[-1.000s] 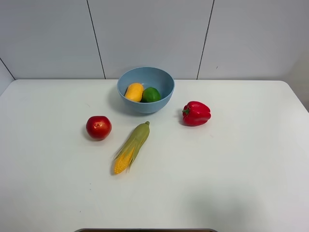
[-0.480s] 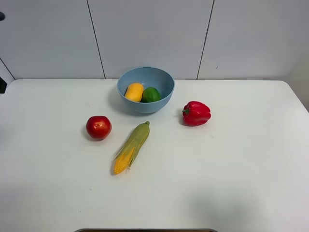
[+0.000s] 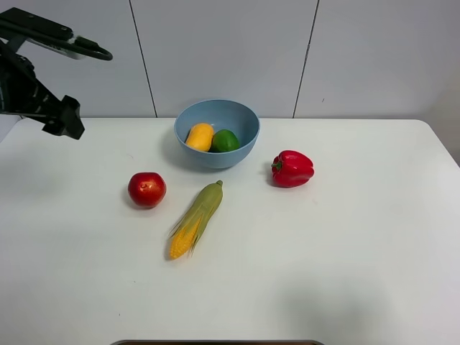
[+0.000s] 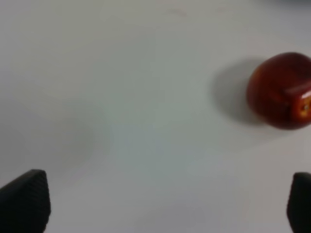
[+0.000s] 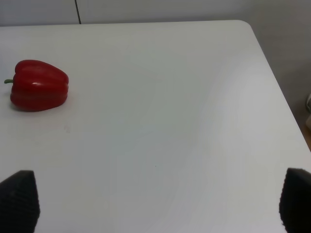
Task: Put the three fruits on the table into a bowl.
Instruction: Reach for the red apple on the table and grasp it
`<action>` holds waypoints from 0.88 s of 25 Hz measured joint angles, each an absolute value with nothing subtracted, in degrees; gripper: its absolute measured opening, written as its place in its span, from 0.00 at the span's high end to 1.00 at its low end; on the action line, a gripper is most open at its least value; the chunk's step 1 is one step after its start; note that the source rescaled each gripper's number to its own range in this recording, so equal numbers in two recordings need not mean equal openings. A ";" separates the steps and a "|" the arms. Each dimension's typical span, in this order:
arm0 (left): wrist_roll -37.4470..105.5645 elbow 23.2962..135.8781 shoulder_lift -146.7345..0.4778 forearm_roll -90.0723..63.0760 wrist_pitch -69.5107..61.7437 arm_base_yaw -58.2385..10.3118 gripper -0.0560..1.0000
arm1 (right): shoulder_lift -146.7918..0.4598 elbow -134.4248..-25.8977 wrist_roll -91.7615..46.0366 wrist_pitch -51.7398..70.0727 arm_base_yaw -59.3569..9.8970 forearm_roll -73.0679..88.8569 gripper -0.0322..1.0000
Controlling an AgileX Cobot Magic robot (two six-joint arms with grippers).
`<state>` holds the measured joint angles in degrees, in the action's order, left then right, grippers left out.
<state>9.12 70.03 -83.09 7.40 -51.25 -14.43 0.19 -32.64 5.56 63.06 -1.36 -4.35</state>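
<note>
Left gripper (image 4: 163,204) newly above table's (image 3: 323,273) far-left edge, jaws wide and empty, apple (image 3: 146,190) nearby, open room all around it

Worktop (image 3: 345,251): white, smooth, matt. Bowl (image 3: 249,138): smooth, plastic look, soft sheen. Apple (image 3: 146,190), pepper (image 3: 292,169): glossy, sharp highlights. Lime (image 3: 226,141): matt. Corn husk (image 3: 205,207): fibrous, matt. Left tool (image 4: 164,203) pads (image 4: 26,204): black, finely ribbed, matt.
</note>
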 joint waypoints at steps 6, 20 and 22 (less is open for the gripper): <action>9.47 71.78 -90.40 6.32 -46.62 -15.23 0.00 | 0.19 -32.64 5.56 63.06 -1.36 -4.35 0.00; 9.47 71.78 -100.42 0.81 -43.52 -20.49 0.00 | 0.19 -32.64 5.56 63.06 -1.36 -4.35 0.00; 9.47 71.78 -101.23 0.00 -43.51 -21.03 0.00 | 0.19 -32.64 5.56 63.06 -1.36 -4.35 0.00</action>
<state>9.47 71.78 -101.23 0.00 -43.51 -21.03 0.19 -32.64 5.56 63.06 -1.36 -4.35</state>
